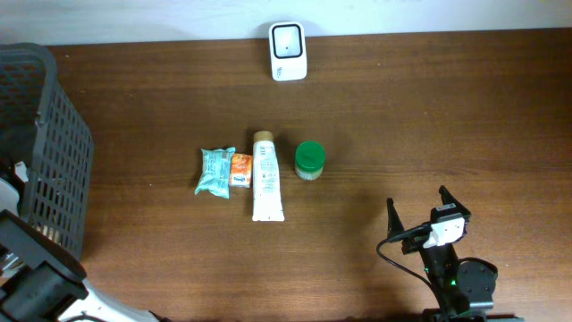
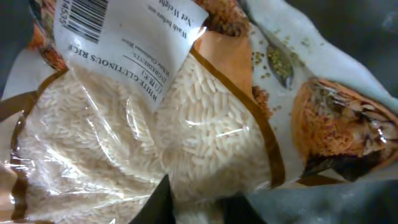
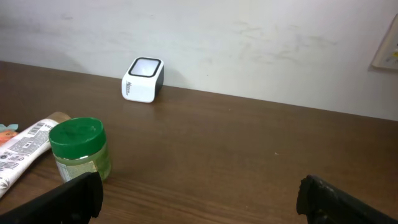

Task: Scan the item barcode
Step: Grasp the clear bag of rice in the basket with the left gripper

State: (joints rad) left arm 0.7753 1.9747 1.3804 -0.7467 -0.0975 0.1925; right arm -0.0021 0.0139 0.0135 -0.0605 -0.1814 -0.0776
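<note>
Rice bag (image 2: 124, 143): clear film packed with white grains; filled most of the left wrist view and was partly printed.
Label (image 2: 134, 37): white sticker, read upside down as "WHITE GLUTINOUS RICE", with "Wash before use" and "Net Weight" above it; the finer lines were too blurred to read.
Barcode (image 2: 84, 15): black bars at the top left corner of that sticker, partly cut off by the frame edge.
Bag print: orange and white with pictures of grains; no words legible.
Left gripper (image 2: 194, 210): only dark finger shapes at the bottom edge, against the rice bag; could not tell whether clenched on it or loose.
Right gripper (image 1: 417, 201): jaws spread wide, nothing between them, raised over the table (image 1: 447, 116) near its front right.
Scanner (image 1: 288, 39): white with a dark window, stood at the far edge by the wall; no writing legible.
Tube (image 1: 265, 174): white, print too small to read; lay between an orange packet (image 1: 240, 170) and a green-lidded jar (image 1: 309, 159).
Teal packet (image 1: 214, 170): touched the orange one on its left.
Overhead only: black mesh basket (image 1: 63, 143) at the left and both packets whole.
Left wrist only: rice bag, label and barcode; hidden from the other two views.
Right wrist: scanner, jar and tube end seen from above table height.
</note>
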